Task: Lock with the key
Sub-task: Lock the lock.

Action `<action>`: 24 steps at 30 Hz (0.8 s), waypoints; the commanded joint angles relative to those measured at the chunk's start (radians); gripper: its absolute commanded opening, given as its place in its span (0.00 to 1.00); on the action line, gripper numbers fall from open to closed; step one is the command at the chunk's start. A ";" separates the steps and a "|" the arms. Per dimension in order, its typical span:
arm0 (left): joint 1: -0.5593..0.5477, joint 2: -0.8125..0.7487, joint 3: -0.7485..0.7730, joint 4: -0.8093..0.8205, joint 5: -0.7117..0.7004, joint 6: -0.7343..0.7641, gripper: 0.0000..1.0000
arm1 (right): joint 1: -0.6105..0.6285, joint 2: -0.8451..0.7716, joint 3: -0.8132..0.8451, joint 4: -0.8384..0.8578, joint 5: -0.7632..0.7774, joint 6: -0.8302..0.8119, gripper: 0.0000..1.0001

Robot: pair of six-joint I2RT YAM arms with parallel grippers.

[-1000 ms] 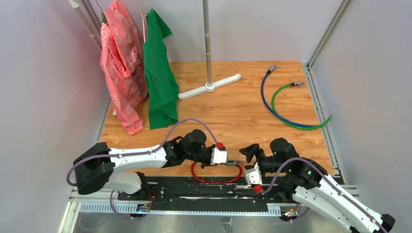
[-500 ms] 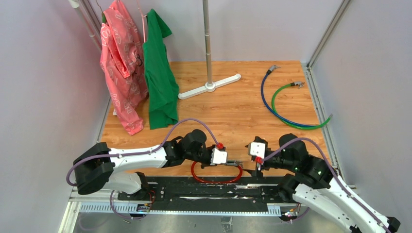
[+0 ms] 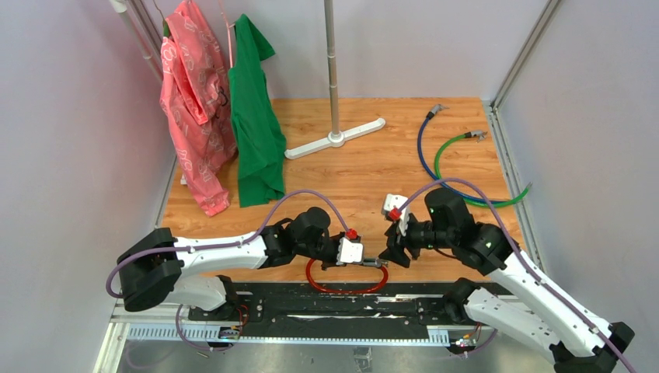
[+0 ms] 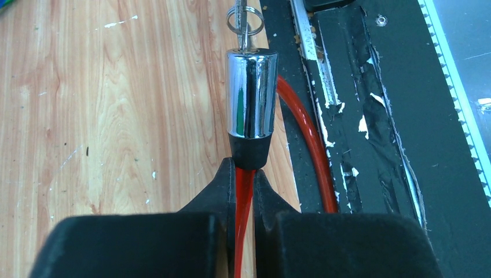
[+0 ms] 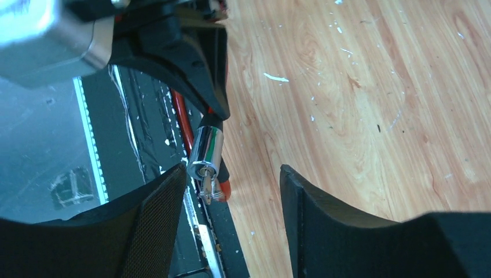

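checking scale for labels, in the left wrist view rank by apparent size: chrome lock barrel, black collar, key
1. chrome lock barrel
2. black collar
3. key, cropped at the top edge and farthest away: rank against collar unsure

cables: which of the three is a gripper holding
The red cable: the left gripper is shut on it just behind its chrome lock barrel. The blue cable and green cable lie loose at the far right, untouched.

The left tool [image 4: 244,176] pinches a red cable [image 4: 307,145], key [image 4: 241,33] in chrome barrel [image 4: 251,95].
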 commanded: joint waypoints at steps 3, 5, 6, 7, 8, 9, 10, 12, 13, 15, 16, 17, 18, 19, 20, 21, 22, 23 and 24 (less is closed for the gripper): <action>-0.014 0.010 -0.036 -0.139 0.073 -0.028 0.00 | -0.077 0.044 0.107 -0.101 -0.129 0.050 0.56; -0.014 0.008 -0.037 -0.136 0.072 -0.029 0.00 | -0.080 0.024 0.109 -0.071 -0.117 0.095 0.58; -0.014 0.008 -0.039 -0.136 0.071 -0.029 0.00 | -0.082 0.021 0.113 -0.043 -0.101 0.147 0.59; -0.014 0.007 -0.038 -0.139 0.071 -0.029 0.00 | -0.089 0.026 0.123 -0.013 -0.055 0.239 0.60; -0.014 0.007 -0.035 -0.146 0.071 -0.029 0.00 | -0.098 0.035 0.137 0.003 -0.028 0.306 0.61; -0.014 0.008 -0.033 -0.148 0.070 -0.029 0.00 | -0.104 0.044 0.141 0.015 0.011 0.394 0.61; -0.014 0.008 -0.034 -0.145 0.068 -0.031 0.00 | -0.110 0.051 0.132 0.019 0.063 0.501 0.60; -0.014 0.008 -0.038 -0.136 0.064 -0.037 0.00 | -0.114 0.053 0.106 0.008 0.143 0.710 0.59; -0.014 0.007 -0.039 -0.136 0.063 -0.040 0.00 | -0.114 0.046 0.087 -0.002 0.185 0.824 0.58; -0.014 0.006 -0.039 -0.136 0.066 -0.038 0.00 | -0.115 0.011 0.033 -0.014 0.209 1.023 0.55; -0.014 0.002 -0.039 -0.136 0.067 -0.037 0.00 | -0.116 -0.022 0.002 -0.012 0.208 1.099 0.52; -0.014 0.001 -0.039 -0.137 0.066 -0.035 0.00 | -0.116 -0.036 -0.008 -0.014 0.210 1.135 0.50; -0.013 -0.001 -0.041 -0.137 0.065 -0.032 0.00 | -0.115 -0.060 -0.010 -0.056 0.222 1.164 0.47; -0.013 -0.004 -0.042 -0.135 0.064 -0.031 0.00 | -0.117 -0.070 -0.003 -0.103 0.239 1.188 0.46; -0.013 -0.006 -0.041 -0.136 0.063 -0.029 0.00 | -0.116 -0.074 0.001 -0.137 0.241 1.206 0.46; -0.013 -0.007 -0.041 -0.135 0.063 -0.030 0.00 | -0.115 -0.077 -0.002 -0.148 0.222 1.227 0.46; -0.013 -0.005 -0.042 -0.137 0.065 -0.032 0.00 | -0.115 -0.076 -0.011 -0.143 0.188 1.243 0.46; -0.013 -0.003 -0.042 -0.136 0.068 -0.033 0.00 | -0.116 -0.071 -0.020 -0.129 0.148 1.256 0.46; -0.013 -0.002 -0.042 -0.123 0.071 -0.034 0.00 | -0.114 -0.064 -0.026 -0.119 0.108 1.267 0.47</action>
